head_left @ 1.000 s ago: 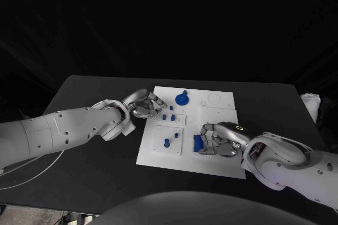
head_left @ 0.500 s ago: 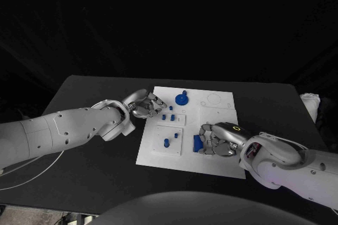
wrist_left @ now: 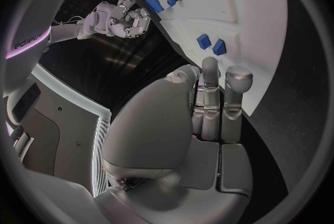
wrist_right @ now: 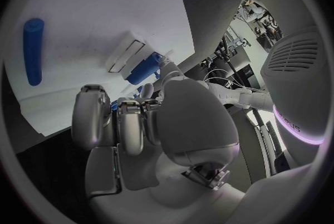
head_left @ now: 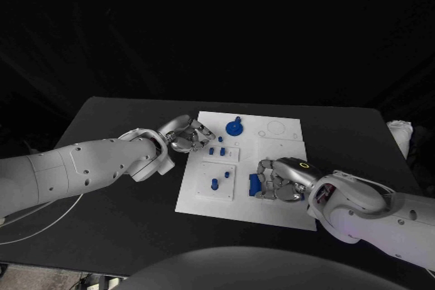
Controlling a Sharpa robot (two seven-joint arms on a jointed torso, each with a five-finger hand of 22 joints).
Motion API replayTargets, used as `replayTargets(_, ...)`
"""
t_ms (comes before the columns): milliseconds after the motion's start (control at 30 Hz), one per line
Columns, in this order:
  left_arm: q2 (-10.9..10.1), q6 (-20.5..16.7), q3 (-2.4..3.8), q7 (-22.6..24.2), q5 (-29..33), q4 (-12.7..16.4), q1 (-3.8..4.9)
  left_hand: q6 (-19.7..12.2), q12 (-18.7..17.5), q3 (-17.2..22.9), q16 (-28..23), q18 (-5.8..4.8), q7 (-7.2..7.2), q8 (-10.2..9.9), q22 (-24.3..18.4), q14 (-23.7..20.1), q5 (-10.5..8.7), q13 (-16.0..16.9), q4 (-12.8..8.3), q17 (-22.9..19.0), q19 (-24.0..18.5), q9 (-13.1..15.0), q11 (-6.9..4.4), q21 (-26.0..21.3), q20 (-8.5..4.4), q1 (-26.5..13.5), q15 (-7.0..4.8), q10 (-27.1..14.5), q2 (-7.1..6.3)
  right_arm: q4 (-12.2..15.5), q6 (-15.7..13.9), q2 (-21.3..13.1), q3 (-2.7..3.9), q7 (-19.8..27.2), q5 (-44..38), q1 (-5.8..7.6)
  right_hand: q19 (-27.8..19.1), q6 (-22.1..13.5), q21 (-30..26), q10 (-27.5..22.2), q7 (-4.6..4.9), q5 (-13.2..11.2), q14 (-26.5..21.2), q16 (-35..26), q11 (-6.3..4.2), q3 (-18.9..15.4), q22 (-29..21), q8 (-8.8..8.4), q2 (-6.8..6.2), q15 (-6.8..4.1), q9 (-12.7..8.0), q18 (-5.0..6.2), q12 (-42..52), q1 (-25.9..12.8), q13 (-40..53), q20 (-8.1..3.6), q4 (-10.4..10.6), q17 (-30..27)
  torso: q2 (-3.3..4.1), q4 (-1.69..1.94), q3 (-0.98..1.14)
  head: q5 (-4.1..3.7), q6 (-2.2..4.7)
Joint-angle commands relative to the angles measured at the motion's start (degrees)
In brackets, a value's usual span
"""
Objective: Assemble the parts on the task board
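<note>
The white task board (head_left: 272, 205) lies in the middle of the black counter (head_left: 118, 208), and everything else sits around it. On the board's far end stands a round blue part with a knob (head_left: 235, 128). Nearer its middle, a small raised block holds short blue pegs (head_left: 217, 151), and a second block closer to the robot holds two more blue parts (head_left: 217, 179).

The left hand (head_left: 188, 136) hovers at the board's left edge, beside the far block; its fingers (wrist_left: 212, 90) are curled in together and nothing shows in them.

The right hand (head_left: 281, 180) hovers over the board's near right part, fingers bent around a blue block (head_left: 254, 185) at its fingertips; the right wrist view shows a blue piece (wrist_right: 144, 68) pinched there. A long blue rod (wrist_right: 32, 50) lies loose on the board.
</note>
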Motion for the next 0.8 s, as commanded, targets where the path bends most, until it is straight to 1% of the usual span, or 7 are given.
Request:
replayTargets(33, 0.15, 0.55, 0.04, 0.36, -0.01, 0.12, -0.04, 0.23, 0.31, 0.43, -0.09, 1.15, 0.05, 0.29, 5.97, -0.25, 0.24, 0.08, 0.01, -0.06, -0.31, 0.07, -0.01, 0.27, 0.03, 0.62, 0.12, 0.47, 0.01, -0.16, 0.39, 0.20, 0.01, -0.97, -0.33, -0.19, -0.43, -0.06, -0.13, 6.05, -0.32, -3.73, 5.98, 0.20, -0.36, 0.86, 10.18, 0.74, -1.85, -0.33, -0.26, -0.19, 0.22, -0.71, 15.09, -0.20, 2.14, 15.07, 0.00, -0.01, 0.01, 0.01, 0.00)
replayTargets(200, 0.13, 0.62, 0.04, 0.28, -0.01, 0.13, -0.07, 0.23, 0.31, 0.43, -0.09, 1.15, 0.05, 0.29, 5.97, -0.25, 0.24, 0.08, 0.01, -0.06, -0.31, 0.07, -0.01, 0.27, 0.03, 0.62, 0.12, 0.47, 0.01, -0.35, 1.09, 0.35, 0.01, -0.93, 0.23, -0.45, -0.54, -0.31, -0.26, 6.05, -0.51, -6.19, 5.98, 0.20, -0.56, 0.18, 10.15, 1.26, -6.22, -0.52, -0.59, -0.17, 0.22, -3.81, 15.09, -0.34, 4.51, 15.07, 0.00, 0.03, 0.01, 0.06, 0.00)
replayTargets(500, -0.05, 0.29, 0.04, 0.61, -0.01, 0.22, -0.10, 0.28, 0.34, 0.41, -0.09, 1.16, 0.09, 0.32, 5.95, -0.26, 0.26, 0.08, 0.04, -0.07, -0.36, 0.09, 0.04, 0.19, 0.04, 0.59, 0.15, 0.51, -0.01, 0.12, -5.98, -1.13, 0.01, 3.34, 1.55, -0.64, -0.34, -1.43, 0.47, 6.05, -0.64, -6.10, 5.98, 0.20, -0.79, -10.12, 10.35, 1.04, -7.44, -0.73, -1.57, -0.32, 0.22, -8.94, 15.09, -0.57, 4.66, 15.07, -0.04, 0.01, -0.02, 0.27, 0.00)
replayTargets(567, -0.10, 0.10, 0.04, 0.84, 0.00, 0.25, -0.10, 0.28, 0.34, 0.41, -0.09, 1.14, 0.09, 0.32, 5.97, -0.26, 0.26, 0.08, 0.03, -0.08, -0.32, 0.09, 0.04, 0.28, 0.04, 0.59, 0.15, 0.51, -0.01, 0.59, -8.94, -2.16, 0.02, 5.58, 2.91, -0.55, 0.32, -1.82, 1.99, 6.05, -0.33, -5.90, 5.98, 0.20, -0.75, -9.66, 10.78, -1.77, -6.97, -0.73, -4.06, -0.64, 0.22, -9.06, 15.09, -0.62, 4.59, 15.07, -0.06, 0.03, -0.02, 0.32, 0.00)
replayTargets(633, -0.17, -0.06, 0.04, 1.01, 0.05, 0.29, -0.10, 0.29, 0.34, 0.42, -0.09, 1.13, 0.09, 0.33, 5.98, -0.26, 0.26, 0.08, 0.03, -0.08, -0.29, 0.09, 0.04, 0.34, 0.04, 0.60, 0.15, 0.52, -0.01, 1.35, -11.64, -3.68, 0.02, 8.13, 4.61, -0.21, 1.33, -1.60, 4.33, 6.05, 0.82, -4.96, 5.98, 0.20, -0.18, -7.87, 11.41, -9.11, -5.18, -0.04, -10.64, -1.12, 0.22, -7.33, 15.09, -0.41, 4.60, 15.07, -0.04, 0.06, -0.01, 0.37, 0.00)
replayTargets(700, -0.27, -0.16, 0.04, 1.12, 0.17, 0.34, -0.11, 0.29, 0.34, 0.42, -0.09, 1.13, 0.09, 0.33, 5.98, -0.26, 0.26, 0.08, 0.03, -0.08, -0.29, 0.09, 0.04, 0.34, 0.04, 0.60, 0.15, 0.52, -0.01, 2.16, -12.37, -5.34, 0.03, 9.84, 5.72, 0.44, 1.88, -2.01, 5.78, 6.05, 2.07, 1.60, 5.98, 0.20, 0.39, -6.24, 11.79, -16.32, -2.65, 0.22, -17.05, -1.51, 0.22, -4.64, 15.09, 0.33, 4.69, 15.07, -0.03, 0.02, 0.00, 0.45, 0.00)
replayTargets(800, -0.39, -0.28, 0.04, 1.22, 0.47, 0.35, -0.11, 0.29, 0.34, 0.42, -0.09, 1.13, 0.09, 0.33, 5.98, -0.26, 0.26, 0.08, 0.03, -0.08, -0.29, 0.09, 0.04, 0.34, 0.04, 0.60, 0.15, 0.52, -0.01, 3.38, -9.98, -8.14, 0.02, 10.60, 6.68, 1.94, 2.24, -1.63, 6.90, 6.05, 2.46, 10.38, 5.98, 0.20, 1.14, -5.21, 12.08, -22.51, -0.69, 0.88, -23.15, -1.65, 0.22, -1.62, 15.09, 0.58, 3.47, 15.07, -0.03, -0.05, -0.01, 0.37, 0.00)
